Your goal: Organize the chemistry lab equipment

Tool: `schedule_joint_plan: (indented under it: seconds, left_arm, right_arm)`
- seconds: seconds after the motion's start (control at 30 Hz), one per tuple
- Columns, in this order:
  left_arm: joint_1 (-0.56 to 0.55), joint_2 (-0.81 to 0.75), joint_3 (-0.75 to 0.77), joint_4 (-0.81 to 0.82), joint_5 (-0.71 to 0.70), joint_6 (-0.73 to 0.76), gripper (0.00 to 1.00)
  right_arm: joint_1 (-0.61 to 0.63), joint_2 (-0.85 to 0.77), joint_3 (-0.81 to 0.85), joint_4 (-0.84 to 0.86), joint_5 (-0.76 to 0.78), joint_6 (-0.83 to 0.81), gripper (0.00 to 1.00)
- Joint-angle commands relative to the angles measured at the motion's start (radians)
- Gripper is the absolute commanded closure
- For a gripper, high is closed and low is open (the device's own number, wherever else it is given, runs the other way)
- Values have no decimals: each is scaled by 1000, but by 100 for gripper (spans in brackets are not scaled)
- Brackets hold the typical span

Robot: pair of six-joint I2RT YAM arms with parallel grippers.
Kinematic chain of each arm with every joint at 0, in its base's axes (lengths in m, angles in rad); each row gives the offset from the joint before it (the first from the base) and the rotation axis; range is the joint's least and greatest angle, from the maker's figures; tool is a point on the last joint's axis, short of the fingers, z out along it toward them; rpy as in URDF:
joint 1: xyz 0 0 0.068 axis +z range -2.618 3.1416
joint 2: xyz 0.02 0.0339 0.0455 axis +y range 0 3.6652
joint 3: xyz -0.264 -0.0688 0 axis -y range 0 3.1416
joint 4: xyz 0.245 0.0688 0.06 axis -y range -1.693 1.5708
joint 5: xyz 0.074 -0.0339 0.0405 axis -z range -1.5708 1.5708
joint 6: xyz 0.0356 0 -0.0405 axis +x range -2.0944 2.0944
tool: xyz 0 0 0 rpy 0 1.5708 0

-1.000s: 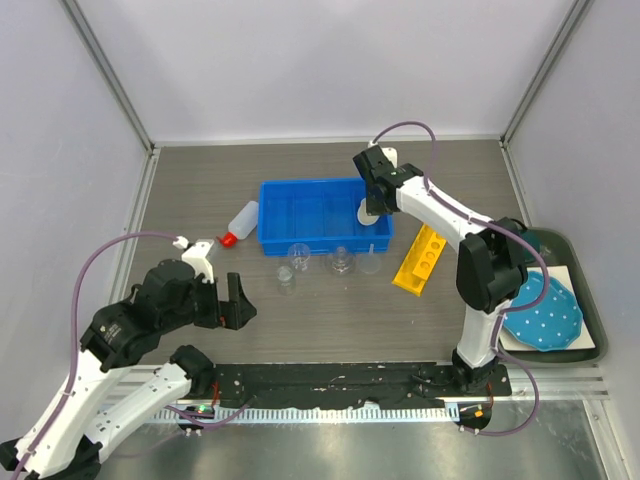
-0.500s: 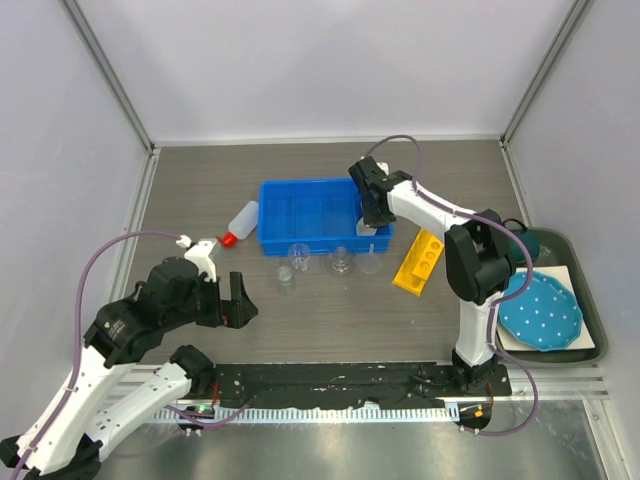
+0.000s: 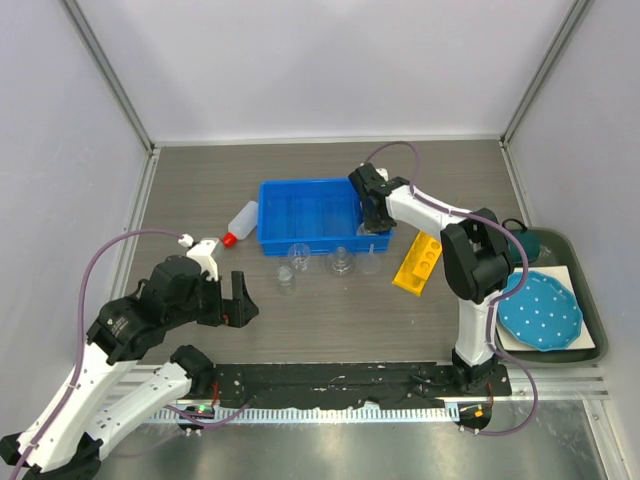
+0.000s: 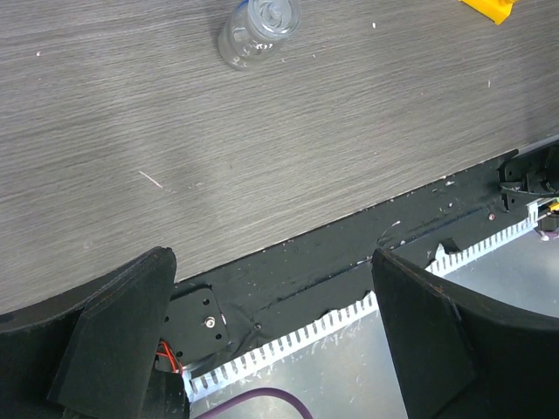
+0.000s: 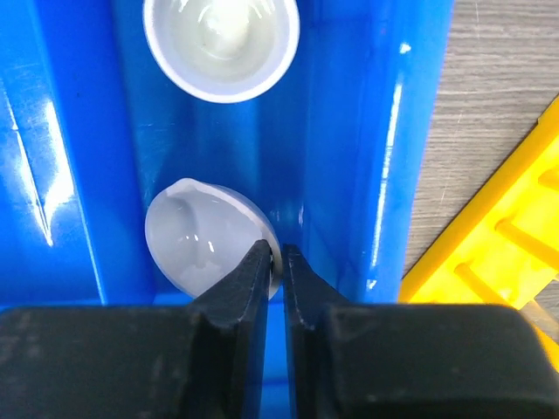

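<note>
Pinching the rim of a small white dish (image 5: 205, 249), the right jaws held it tilted inside the blue bin (image 5: 79, 175), beside another dish (image 5: 220, 39), probably to leave it there. The left jaws hung spread over the tabletop (image 4: 262, 131).

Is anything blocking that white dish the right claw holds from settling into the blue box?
Nothing visible does. The right gripper pinches the tilted white dish by its rim, inside the blue bin. A second white dish sits farther along, apart from it.
</note>
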Motion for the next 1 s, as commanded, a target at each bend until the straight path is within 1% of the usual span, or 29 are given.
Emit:
schedule_joint_plan:
  seconds: [0.0,0.13,0.47,0.63,0.77,0.83,0.87,0.93,0.97]
  left_arm:
    - [4,16,30,23,-2,-7,0]
    - [4,23,35,24,-2,-7,0]
    - [4,30,41,26,-6,-6,0]
    - [4,33,46,26,-9,-1,0]
    - [4,33,44,26,-9,2,0]
    - [4,30,47,23,-9,4,0]
    - [4,30,47,23,-9,5,0]
    - [4,30,50,18,-9,7,0]
    - [4,29,52,15,-9,8,0]
  right_arm:
    - [2,16,-24,25,39,-5,77]
    - [4,-17,-9,5,50,-3,70]
    - [4,-108,110,-92,76,-9,68]
    - [14,-151,203,-157,104,-14,67]
    - [66,-192,267,-200,145,-14,67]
    - [96,-238,265,-202,165,-1,67]
    - [129,-256,255,-202,168,5,67]
    - [157,-305,237,-201,171,26,65]
    - [175,-324,205,-196,167,35,61]
